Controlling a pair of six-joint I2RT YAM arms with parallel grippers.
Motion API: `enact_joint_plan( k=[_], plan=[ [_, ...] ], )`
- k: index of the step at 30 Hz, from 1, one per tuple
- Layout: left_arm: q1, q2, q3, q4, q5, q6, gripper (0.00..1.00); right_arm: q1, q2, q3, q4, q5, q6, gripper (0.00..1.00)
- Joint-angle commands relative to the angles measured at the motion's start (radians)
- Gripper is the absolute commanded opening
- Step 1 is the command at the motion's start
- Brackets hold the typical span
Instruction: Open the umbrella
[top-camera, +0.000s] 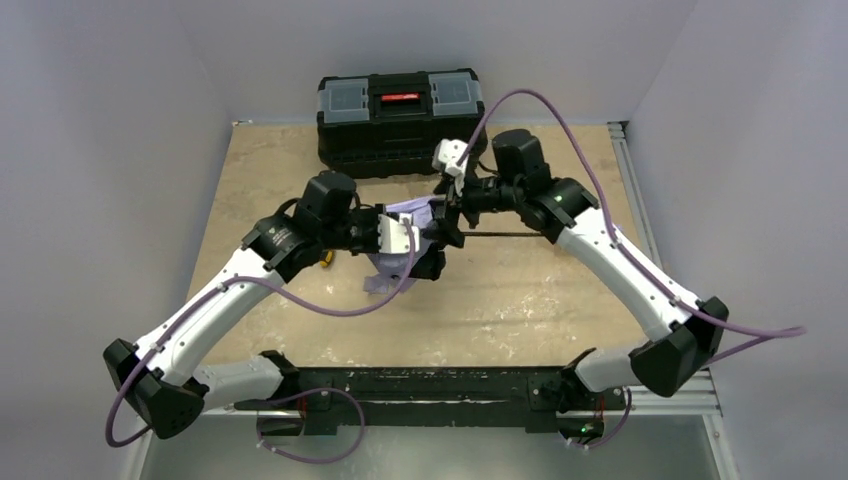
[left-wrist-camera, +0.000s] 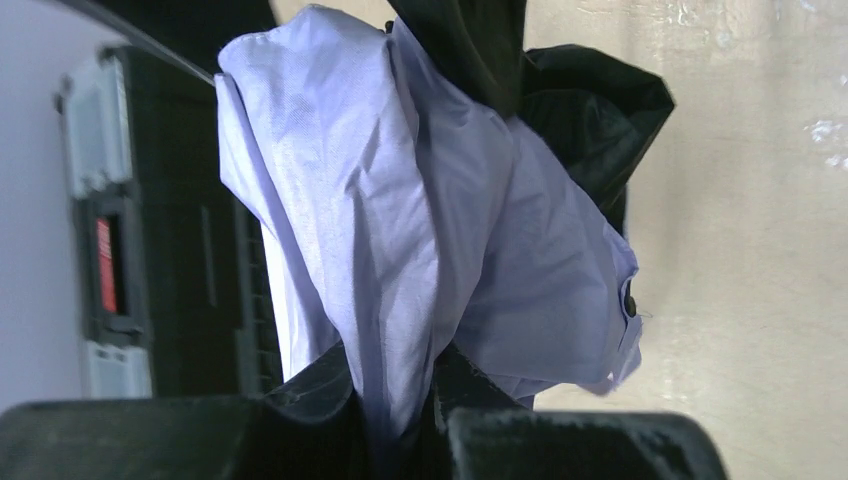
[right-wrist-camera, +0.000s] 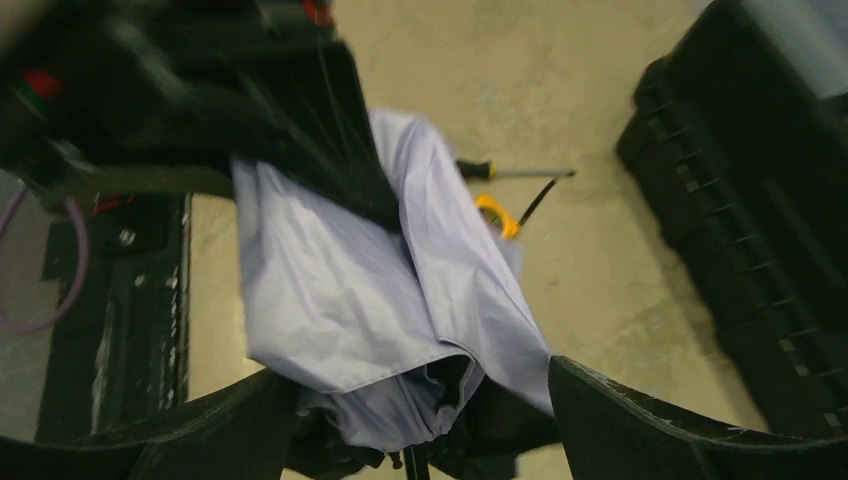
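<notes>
Above desk (top-camera: 520, 290) centre, my left end effector (left-wrist-camera: 400, 425) pinches the umbrella (left-wrist-camera: 400, 200); right end effector (right-wrist-camera: 420, 400) straddles it, fabric hides contact, grip unclear.

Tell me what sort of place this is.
Probably a robot lab test cell: plain white walls box in a worn plywood tabletop, two robot arms are bolted along its near edge, and a black toolbox sits at the back behind the umbrella.

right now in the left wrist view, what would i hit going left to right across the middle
wall → toolbox → umbrella → table
</notes>
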Motion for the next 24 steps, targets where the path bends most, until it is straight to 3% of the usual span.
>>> enact_joint_plan(
  k=[1, 6, 9, 10, 12, 18, 21, 24],
  plan=[
    [0.063, 0.039, 0.026, 0.082, 0.07, -0.24, 0.0, -0.003, -0.137, 0.085, 0.343, 0.102, 0.168, 0.93],
    [0.193, 0.111, 0.091, 0.173, 0.168, -0.539, 0.0, -0.002, -0.157, 0.144, 0.437, 0.116, 0.333, 0.93],
    [0.312, 0.085, 0.074, 0.356, 0.383, -0.766, 0.0, -0.002, -0.215, 0.056, 0.496, 0.162, 0.478, 0.92],
    [0.336, 0.063, 0.054, 0.435, 0.434, -0.859, 0.0, -0.004, -0.248, 0.01, 0.527, 0.241, 0.553, 0.91],
    [0.349, 0.034, 0.039, 0.547, 0.473, -0.942, 0.0, -0.01, -0.305, -0.058, 0.573, 0.413, 0.618, 0.89],
    [0.35, 0.006, 0.062, 0.772, 0.493, -1.131, 0.0, -0.059, -0.31, -0.047, 0.627, 0.617, 0.727, 0.88],
    [0.348, 0.018, 0.071, 0.852, 0.512, -1.202, 0.0, -0.092, -0.295, -0.047, 0.77, 0.635, 0.843, 0.86],
    [0.348, 0.032, 0.075, 0.937, 0.537, -1.293, 0.0, -0.116, -0.248, 0.033, 0.799, 0.578, 0.964, 0.86]
  ],
)
